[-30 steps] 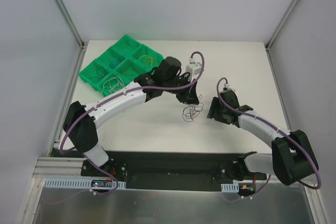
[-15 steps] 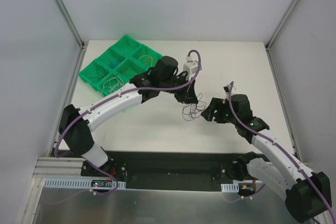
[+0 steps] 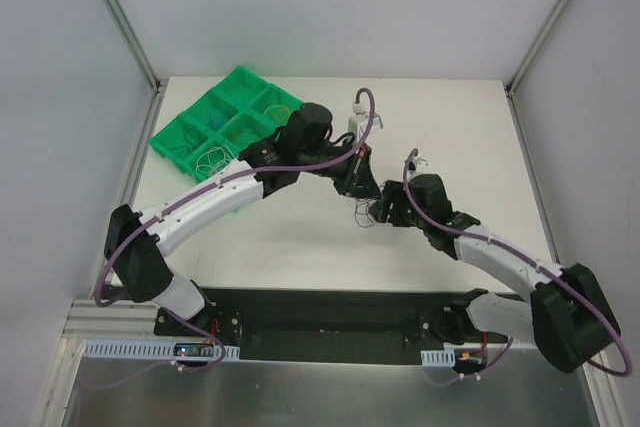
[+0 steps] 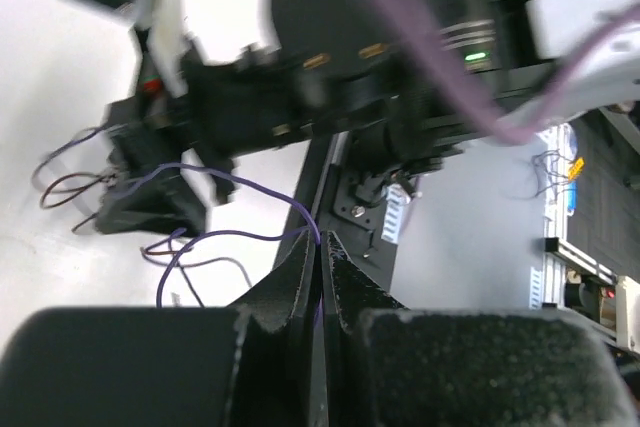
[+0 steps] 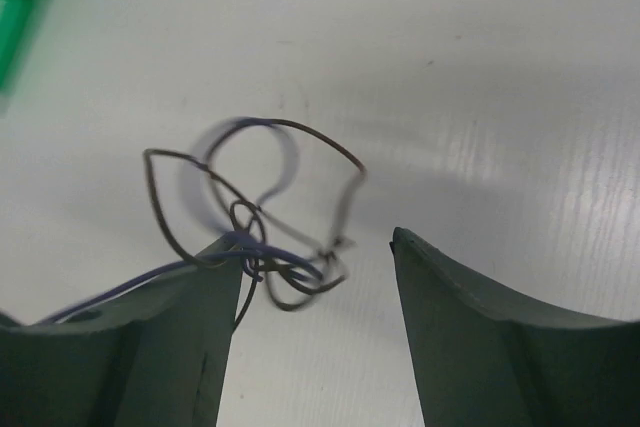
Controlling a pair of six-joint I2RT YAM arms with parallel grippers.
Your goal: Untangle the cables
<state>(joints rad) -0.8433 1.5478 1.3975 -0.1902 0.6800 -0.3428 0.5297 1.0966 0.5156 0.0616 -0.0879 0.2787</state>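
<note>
Cables [image 5: 250, 242] blurry, partly hid by arms; L claw [image 4: 319, 245] clenched on one, R claw [image 5: 315, 242] released.

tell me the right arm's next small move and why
Probably close the right gripper on the cables. Its jaws stand open with the knot lying just inside one of them, and the left gripper is shut on a purple strand, so the two arms could then pull apart.

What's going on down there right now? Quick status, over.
Left gripper shut on cables, purple strand. Right gripper open, right beside them. Nothing blocking either.
</note>
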